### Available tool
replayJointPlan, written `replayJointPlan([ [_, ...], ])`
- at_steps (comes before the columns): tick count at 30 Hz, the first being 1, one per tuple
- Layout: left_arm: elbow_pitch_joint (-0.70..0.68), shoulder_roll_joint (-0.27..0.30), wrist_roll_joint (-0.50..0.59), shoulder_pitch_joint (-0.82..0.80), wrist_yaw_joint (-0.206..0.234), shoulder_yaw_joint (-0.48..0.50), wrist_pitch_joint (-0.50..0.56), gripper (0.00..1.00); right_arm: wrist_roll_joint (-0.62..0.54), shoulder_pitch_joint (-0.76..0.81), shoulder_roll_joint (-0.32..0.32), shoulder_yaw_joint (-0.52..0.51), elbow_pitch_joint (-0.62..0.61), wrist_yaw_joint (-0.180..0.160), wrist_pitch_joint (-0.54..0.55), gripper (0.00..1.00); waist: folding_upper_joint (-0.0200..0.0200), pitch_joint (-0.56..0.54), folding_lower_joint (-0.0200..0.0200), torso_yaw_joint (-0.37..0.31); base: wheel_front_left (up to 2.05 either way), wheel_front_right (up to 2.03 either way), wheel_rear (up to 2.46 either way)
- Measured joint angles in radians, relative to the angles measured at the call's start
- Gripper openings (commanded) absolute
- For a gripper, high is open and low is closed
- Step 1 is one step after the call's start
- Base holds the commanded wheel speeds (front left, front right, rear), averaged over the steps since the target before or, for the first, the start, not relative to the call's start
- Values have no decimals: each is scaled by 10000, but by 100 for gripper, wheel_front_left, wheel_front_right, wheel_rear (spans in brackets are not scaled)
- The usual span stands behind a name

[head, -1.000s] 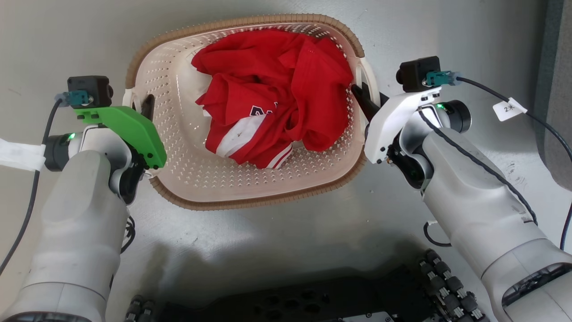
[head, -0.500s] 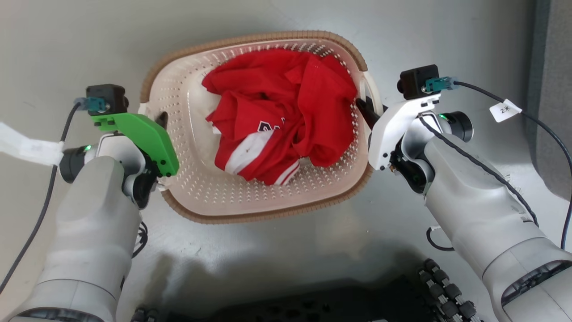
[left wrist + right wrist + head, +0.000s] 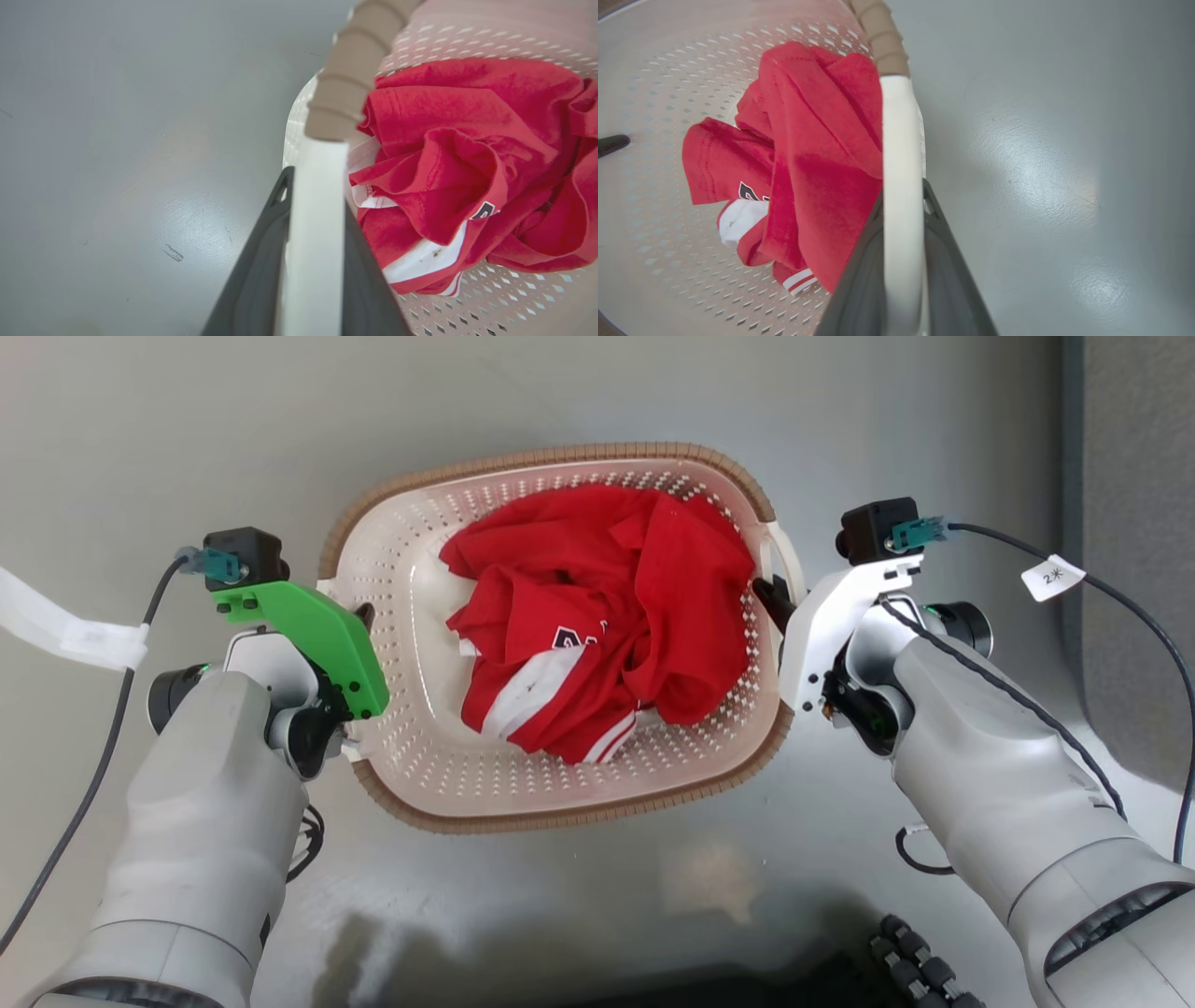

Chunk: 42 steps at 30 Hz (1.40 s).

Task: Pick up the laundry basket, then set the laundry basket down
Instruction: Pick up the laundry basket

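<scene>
You have the left jaws and the right jaws each closed on a white handle (image 3: 317, 252) of the laundry basket (image 3: 560, 810), which sits between your arms over the grey floor (image 3: 187, 429) and is higher than one second ago, so probably it is going up.

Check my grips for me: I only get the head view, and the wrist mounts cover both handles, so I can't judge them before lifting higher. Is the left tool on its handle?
Observer: Yes. The left wrist view shows the left tool with one dark finger on each side of the white left handle of the laundry basket, tight against it.
Operator: And the right?
Observer: Same in the right wrist view: the right tool straddles the white right handle, no gap showing.
Operator: Any cloth caught?
Observer: There, the red shirt bunches right beside the inner finger; pinched or not, I cannot tell.
</scene>
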Motion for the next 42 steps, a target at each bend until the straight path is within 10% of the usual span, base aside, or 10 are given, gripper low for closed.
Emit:
replayJointPlan([
  [42,512,15,-1918,776,92,-562,2475,0,2190,477,73,290,920,4,2869,0,0,-4120,-1,-227,0,0,0],
])
